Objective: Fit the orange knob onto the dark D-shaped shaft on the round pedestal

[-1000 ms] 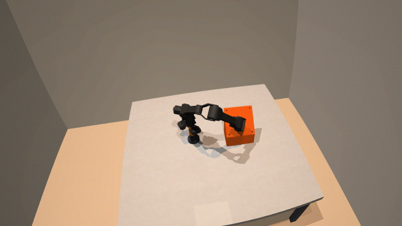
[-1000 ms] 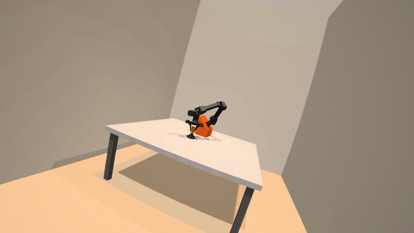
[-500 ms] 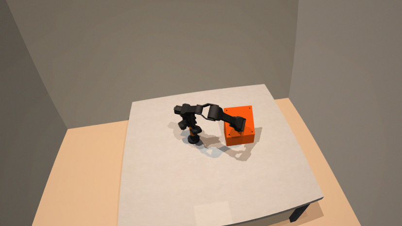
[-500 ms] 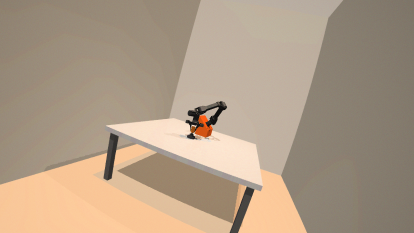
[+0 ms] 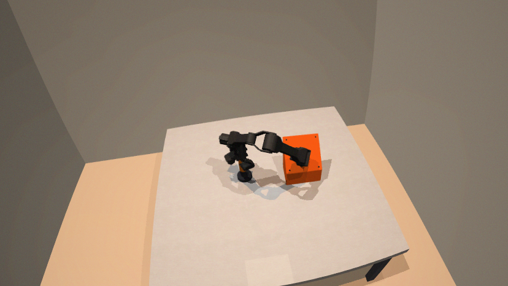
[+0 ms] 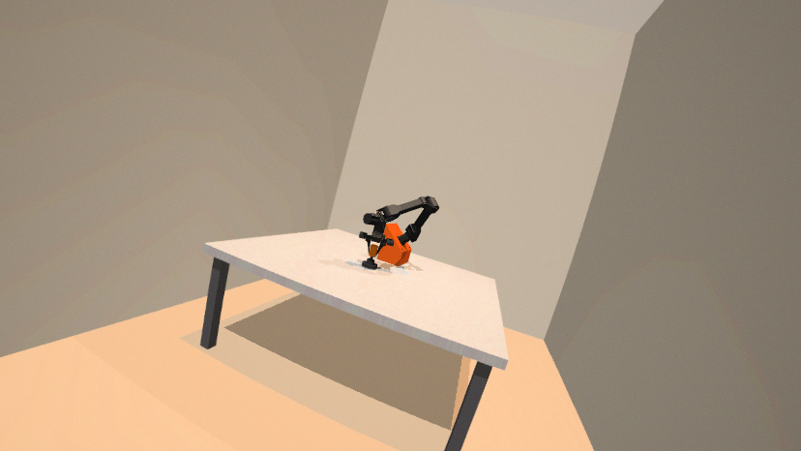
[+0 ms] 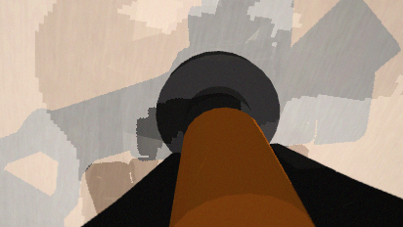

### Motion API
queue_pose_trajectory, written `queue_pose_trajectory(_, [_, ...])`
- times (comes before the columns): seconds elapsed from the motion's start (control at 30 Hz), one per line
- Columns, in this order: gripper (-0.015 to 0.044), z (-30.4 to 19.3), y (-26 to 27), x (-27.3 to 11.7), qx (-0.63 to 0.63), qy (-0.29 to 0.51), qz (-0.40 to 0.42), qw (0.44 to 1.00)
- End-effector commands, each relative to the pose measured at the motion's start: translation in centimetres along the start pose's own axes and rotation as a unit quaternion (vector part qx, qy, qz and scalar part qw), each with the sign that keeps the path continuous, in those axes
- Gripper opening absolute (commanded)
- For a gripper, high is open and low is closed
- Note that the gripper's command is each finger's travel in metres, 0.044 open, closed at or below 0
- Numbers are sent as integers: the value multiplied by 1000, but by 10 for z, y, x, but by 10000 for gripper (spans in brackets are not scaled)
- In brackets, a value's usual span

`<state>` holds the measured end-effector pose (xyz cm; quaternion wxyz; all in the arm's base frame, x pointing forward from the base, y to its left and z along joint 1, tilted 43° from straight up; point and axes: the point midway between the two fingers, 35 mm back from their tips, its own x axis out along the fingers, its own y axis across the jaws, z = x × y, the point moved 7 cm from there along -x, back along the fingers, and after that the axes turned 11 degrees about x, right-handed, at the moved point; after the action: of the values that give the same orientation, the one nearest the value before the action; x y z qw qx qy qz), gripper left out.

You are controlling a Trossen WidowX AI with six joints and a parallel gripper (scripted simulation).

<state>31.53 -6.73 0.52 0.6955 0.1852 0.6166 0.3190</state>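
Note:
The orange knob [image 5: 240, 168] [image 6: 372, 250] [image 7: 235, 161] is upright between the fingers of my gripper [image 5: 242, 165] [image 6: 372, 252] [image 7: 225, 157], which is shut on it. The round dark pedestal [image 5: 244, 177] [image 6: 369, 264] [image 7: 220, 73] stands on the table right below the knob. In the wrist view the knob's lower end overlaps the pedestal's raised middle. The shaft, its flat side and the knob's hole are hidden, so I cannot tell whether the knob sits on the shaft or how wide any gap is.
An orange box [image 5: 305, 142] [image 6: 394, 256] under the arm's base stands beside the pedestal, to its right in the top and exterior views. The pale table [image 5: 213, 220] [image 6: 436, 302] carries both. The arm's shadows fall around the pedestal.

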Motion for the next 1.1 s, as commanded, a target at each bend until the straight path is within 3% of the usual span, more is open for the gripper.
queue_pose_trajectory(0.0, [0,0,-1,2,2,-1,2,1000])
queue_pose_trajectory(0.83, [0,1,0,-2,2,-1,2,1000])
queue_pose_trajectory(1.07, [0,1,-1,-2,-97,-2,1,995])
